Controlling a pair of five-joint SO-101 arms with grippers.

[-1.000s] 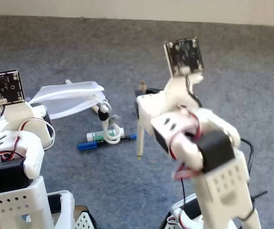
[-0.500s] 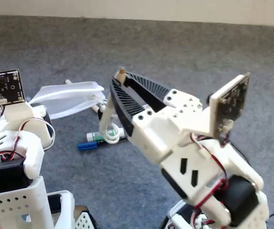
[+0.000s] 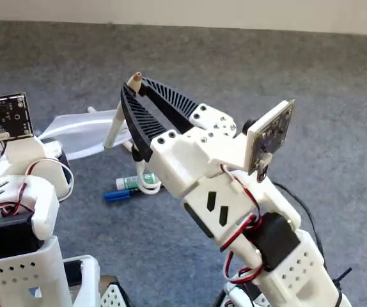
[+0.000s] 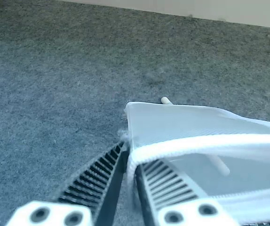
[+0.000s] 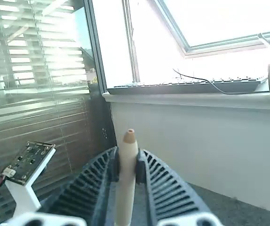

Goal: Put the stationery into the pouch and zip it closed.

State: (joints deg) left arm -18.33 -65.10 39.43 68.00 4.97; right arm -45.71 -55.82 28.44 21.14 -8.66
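Item 1, nearest you: your R gripper (image 3: 134, 86) is clamping the white pen (image 3: 117, 123) near its top end, long axis hanging steep, lower end pointing down at the pouch (image 3: 84, 131) just beyond. Item 2, farther: your L gripper (image 4: 129, 157) is pinching the pouch rim and holding it up, so R arm is doing the insert.

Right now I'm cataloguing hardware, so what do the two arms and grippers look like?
Both the left arm and right arm are white printed plastic with black motors, red wiring and a square camera board. The left gripper and right gripper have black ribbed fingers.
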